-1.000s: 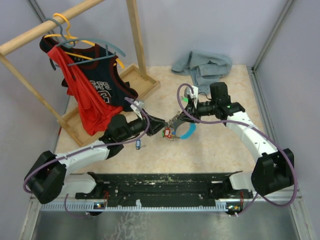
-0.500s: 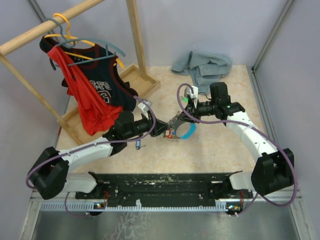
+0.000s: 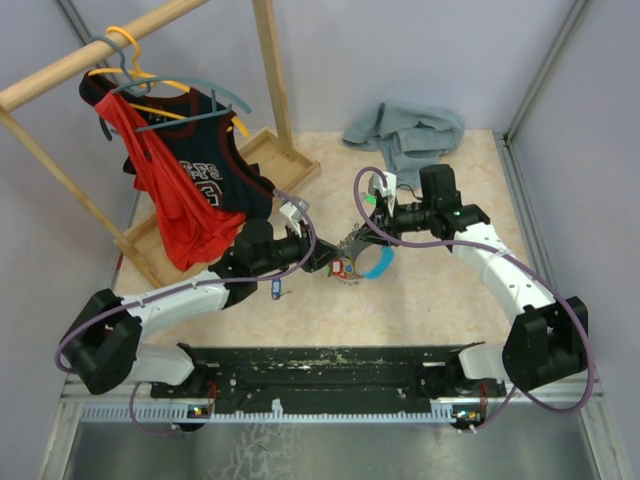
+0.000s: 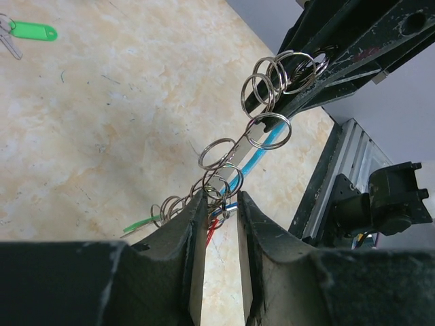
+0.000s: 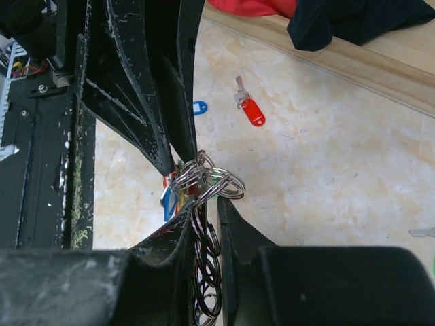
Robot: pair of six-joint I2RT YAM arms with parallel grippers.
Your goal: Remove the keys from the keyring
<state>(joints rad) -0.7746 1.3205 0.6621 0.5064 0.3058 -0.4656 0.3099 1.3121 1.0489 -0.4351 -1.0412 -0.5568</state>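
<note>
Can't make out keys (image 5: 168, 197) betw. fingers. Clamping keyring (image 4: 268, 129) w/ R gripper (image 5: 206, 204); can't tell w/ L gripper (image 4: 221, 200), narrow gap.

My top camera hangs high above and behind the arm bases, looking down and forward over the whole pale marbled tabletop (image 3: 440, 290). Each wrist camera rides close behind its own jaws. The one on the black two-finger left gripper (image 4: 221, 197) faces right, and the one on the matching right gripper (image 5: 207, 202) faces left. All three views share the thin silvery metal keyring (image 4: 272, 78) at mid-table.
</note>
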